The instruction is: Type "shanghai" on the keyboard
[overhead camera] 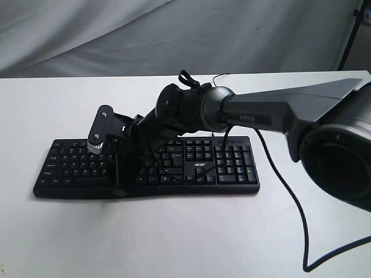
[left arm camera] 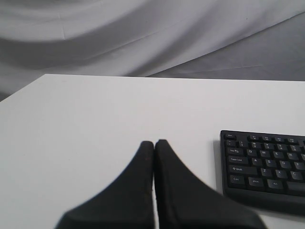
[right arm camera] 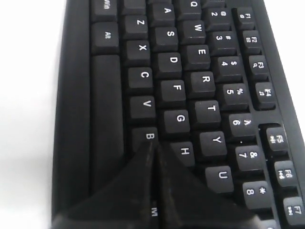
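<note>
Black kbd [overhead camera: 75,168] flat on white table [overhead camera: 174,237], R gripper [right arm camera: 153,145] fingers pressed together, tip over kbd betw B key [right arm camera: 149,136] & H key [right arm camera: 185,151], L gripper [left arm camera: 154,142] likewise pressed together, over table near kbd's Ctrl corner

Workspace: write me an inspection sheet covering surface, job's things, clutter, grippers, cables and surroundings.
Surface: white table, bare where it shows.
Job's things: black keyboard lying flat, partly covered by the right arm reaching across it.
Clutter: nothing seen.
Grippers: right gripper shut, tips between the B and H keys; cannot tell if a key is pressed. Left gripper shut, over bare table beside the keyboard's Ctrl end, not touching it.
Cables: black cable trails across the table past the number-pad end.
Surroundings: grey cloth backdrop behind the table.
</note>
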Robot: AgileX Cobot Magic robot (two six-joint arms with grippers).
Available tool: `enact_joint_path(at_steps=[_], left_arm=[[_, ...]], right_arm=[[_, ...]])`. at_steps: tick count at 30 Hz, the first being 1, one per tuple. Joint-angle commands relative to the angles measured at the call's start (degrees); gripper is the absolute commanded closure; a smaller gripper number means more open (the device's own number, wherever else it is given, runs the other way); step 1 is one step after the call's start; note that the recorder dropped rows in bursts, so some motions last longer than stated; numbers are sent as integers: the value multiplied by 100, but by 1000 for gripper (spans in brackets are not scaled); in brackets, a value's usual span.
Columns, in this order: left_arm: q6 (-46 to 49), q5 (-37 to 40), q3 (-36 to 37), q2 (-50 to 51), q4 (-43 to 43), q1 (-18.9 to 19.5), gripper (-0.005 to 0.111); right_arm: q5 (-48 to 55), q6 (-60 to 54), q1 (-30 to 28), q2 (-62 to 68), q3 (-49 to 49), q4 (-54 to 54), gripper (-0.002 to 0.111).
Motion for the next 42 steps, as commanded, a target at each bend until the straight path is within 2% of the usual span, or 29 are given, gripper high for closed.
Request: enact_joint_path(at_steps=[1,15,18,28,42], left_arm=[[-10,-60,29,-29,-4,14,106],[-10,-60,29,-29,-4,14,106],[-10,-60,29,-29,-4,14,106],[-10,-60,29,-29,-4,14,106],[-10,-60,29,-29,-4,14,106]], right_arm=[[16,-41,52,-276,9,-11,108],[-138,169,171,-372,-110,-32,108],[126,376,185,-231,-466,-79,108],[723,1808,299,251,-1563,-1260,108],[649,1926,299,292,-1576,-1466,108]])
